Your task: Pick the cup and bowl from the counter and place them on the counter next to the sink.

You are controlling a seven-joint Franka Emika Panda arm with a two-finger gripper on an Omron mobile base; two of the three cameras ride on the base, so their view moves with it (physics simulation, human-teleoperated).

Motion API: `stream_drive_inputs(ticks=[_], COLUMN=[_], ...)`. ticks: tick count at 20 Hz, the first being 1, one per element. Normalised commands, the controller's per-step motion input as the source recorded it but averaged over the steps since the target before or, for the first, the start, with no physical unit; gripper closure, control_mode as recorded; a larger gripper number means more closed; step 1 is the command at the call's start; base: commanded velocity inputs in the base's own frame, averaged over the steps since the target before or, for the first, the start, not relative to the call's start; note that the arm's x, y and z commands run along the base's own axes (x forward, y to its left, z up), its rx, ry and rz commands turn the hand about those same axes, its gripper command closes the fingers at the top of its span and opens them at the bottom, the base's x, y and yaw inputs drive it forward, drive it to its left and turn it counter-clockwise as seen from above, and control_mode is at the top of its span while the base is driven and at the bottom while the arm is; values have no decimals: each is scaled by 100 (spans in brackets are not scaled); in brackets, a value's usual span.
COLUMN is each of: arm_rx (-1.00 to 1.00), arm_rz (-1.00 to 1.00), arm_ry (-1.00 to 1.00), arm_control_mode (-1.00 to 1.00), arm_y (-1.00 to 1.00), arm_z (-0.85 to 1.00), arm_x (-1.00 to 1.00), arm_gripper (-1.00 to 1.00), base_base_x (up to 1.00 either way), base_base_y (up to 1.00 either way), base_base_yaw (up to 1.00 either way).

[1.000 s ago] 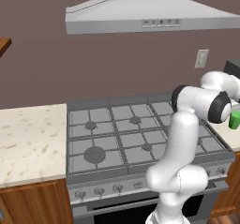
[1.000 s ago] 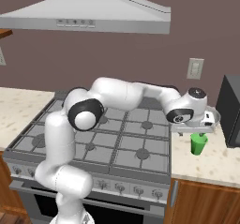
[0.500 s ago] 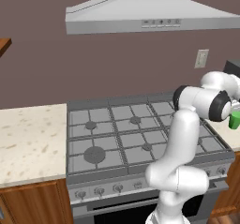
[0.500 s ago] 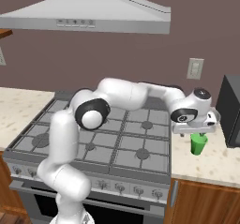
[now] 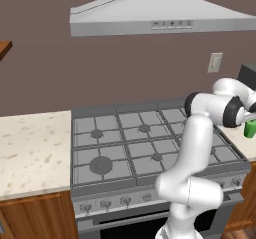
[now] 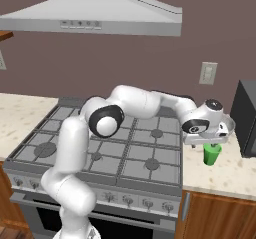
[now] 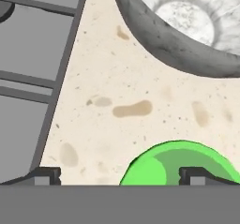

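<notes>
On the speckled cream stone counter (image 6: 227,175), right of the grey stovetop (image 6: 100,148): small green tapered cup (image 6: 211,154), upright under the gripper (image 6: 212,146).
Jaws stood wide apart, holding nothing; cup at 5 o'clock in hand view, shiny grey-white bowl (image 7: 187,26) at 1 o'clock. Cup judged light, rigid, slick; grasp mid-wall.

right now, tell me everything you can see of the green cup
The cup is a small, plain, bright green tumbler without a handle, slightly tapered, with a smooth look like plastic. It stands upright on the speckled cream counter right of the stovetop, apart from the grey-white bowl. The open gripper hangs just above it, one fingertip over its rim; whether they touch cannot be told.
</notes>
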Motion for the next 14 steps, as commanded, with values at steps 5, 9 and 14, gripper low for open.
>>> stream_drive_inputs(ticks=[5,9,14], arm_rx=[0,0,0], arm_rz=[0,0,-1], arm_ry=[3,1,1], arm_control_mode=[-100,-100,-100], arm_y=[0,-8,-20], arm_z=[-33,-33,-22], arm_x=[27,11,-17], arm_gripper=[-100,-100,-100], base_base_x=[0,0,0], base_base_y=[0,0,0], base_base_yaw=[0,0,0])
